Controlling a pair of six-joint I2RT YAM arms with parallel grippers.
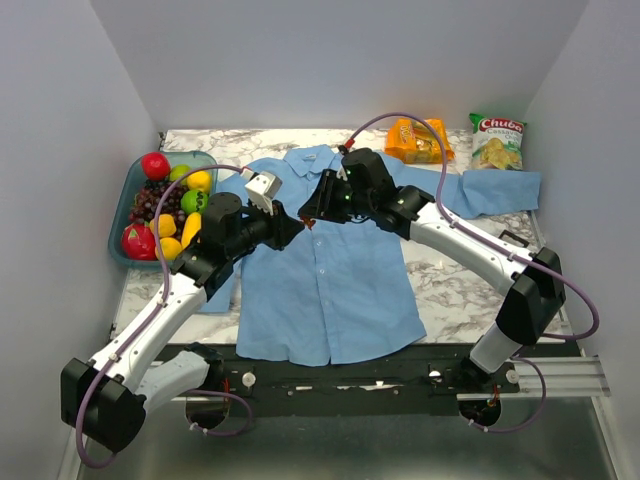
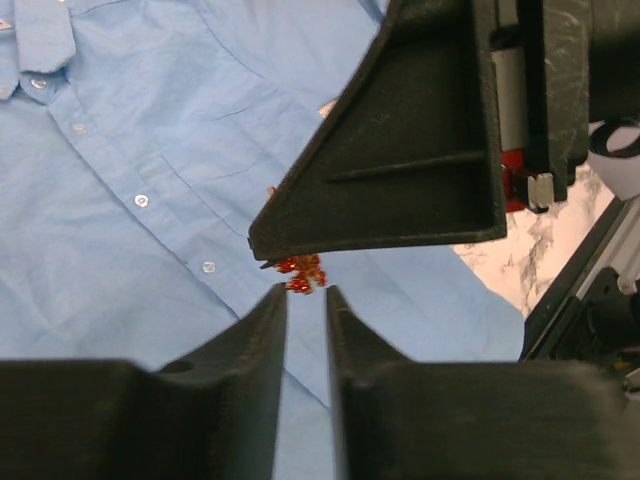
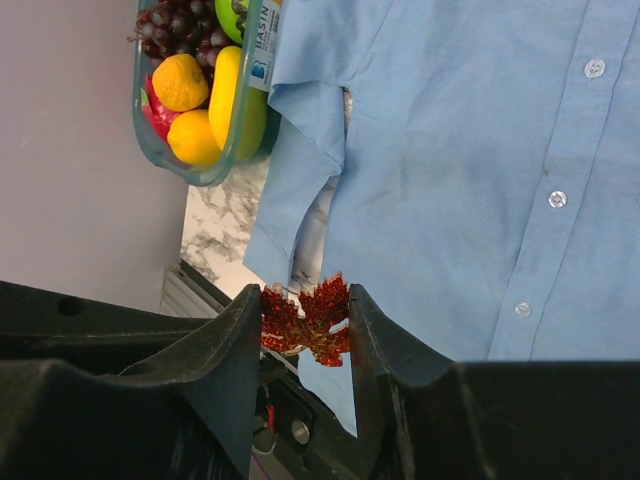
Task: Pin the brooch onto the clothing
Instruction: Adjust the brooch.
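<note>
Over the chest of the shirt (image 1: 320, 290), the 2 arms meet tip to tip. The right gripper (image 3: 305, 300) has its jaws pinching the brooch (image 3: 308, 322), a red leaf shape with gold flecks. The left gripper (image 2: 305, 295) is right there beside it, jaws nearly together with a slim gap. The brooch seems to sit just off their tips, not between them. The shirt lies spread flat on the counter (image 1: 450, 290).

Marble table (image 1: 450, 290), bearing shirt (image 1: 330, 290) spread across centre, fruit tray (image 1: 120, 255) at ten o'clock, orange packet (image 1: 418, 140) at one, chip bag (image 1: 497, 140) at two o'clock.
</note>
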